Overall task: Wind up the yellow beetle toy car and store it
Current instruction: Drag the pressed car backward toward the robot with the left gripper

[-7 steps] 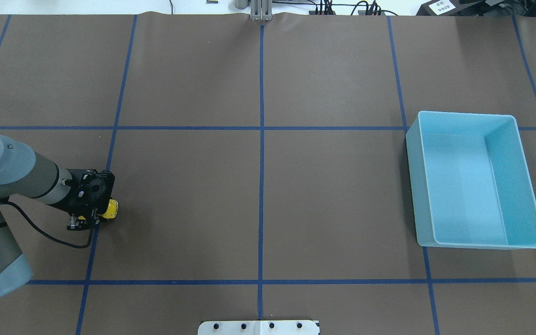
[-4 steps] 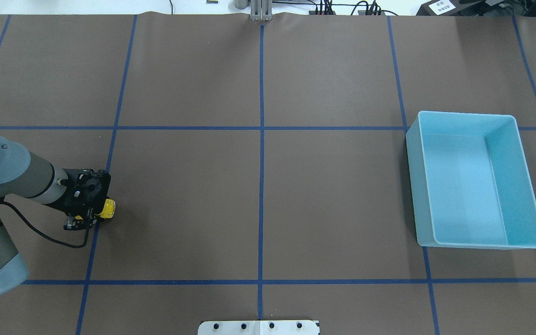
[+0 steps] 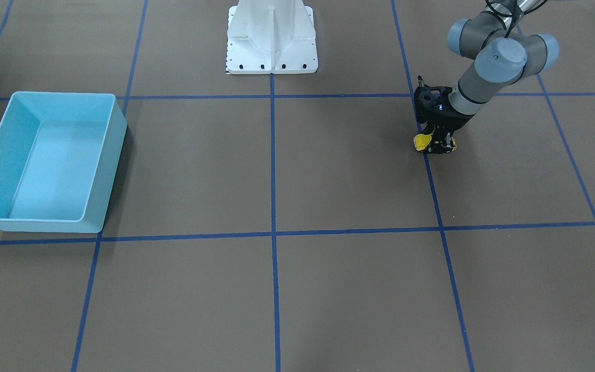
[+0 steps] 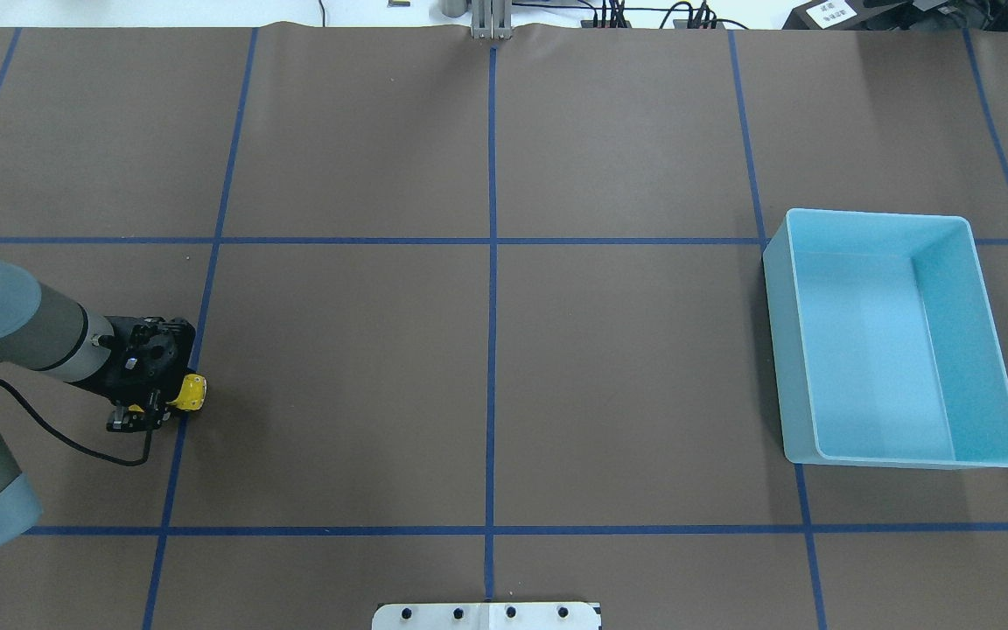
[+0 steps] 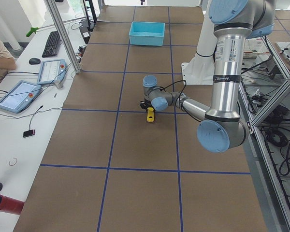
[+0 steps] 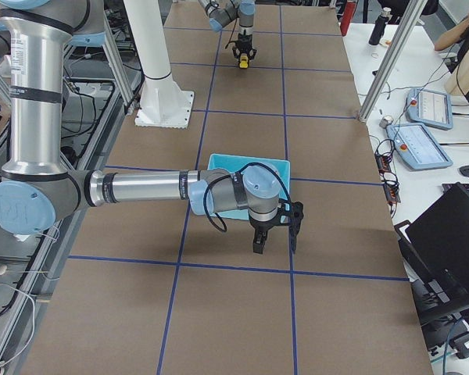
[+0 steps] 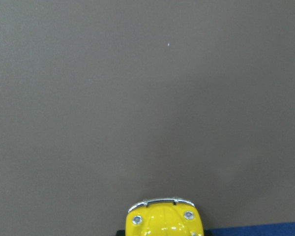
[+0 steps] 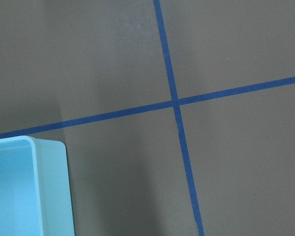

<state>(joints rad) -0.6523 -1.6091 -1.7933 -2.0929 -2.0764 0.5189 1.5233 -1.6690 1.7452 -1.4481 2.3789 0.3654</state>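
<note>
Half yellow beetle toy car (image 4: 192,391) hidden under left end effector (image 4: 168,402) pinching it.

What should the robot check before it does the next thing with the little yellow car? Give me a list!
1. Yellow beetle toy car sits in the left end effector: ok.
2. Wheels down on the brown mat: cannot tell.
3. Spring wound enough: cannot tell.
4. Only bare mat in front of the car's nose in the left wrist view: ok.
5. Blue bin upright and open on top: ok.
6. Right end effector open or shut: open.
</note>
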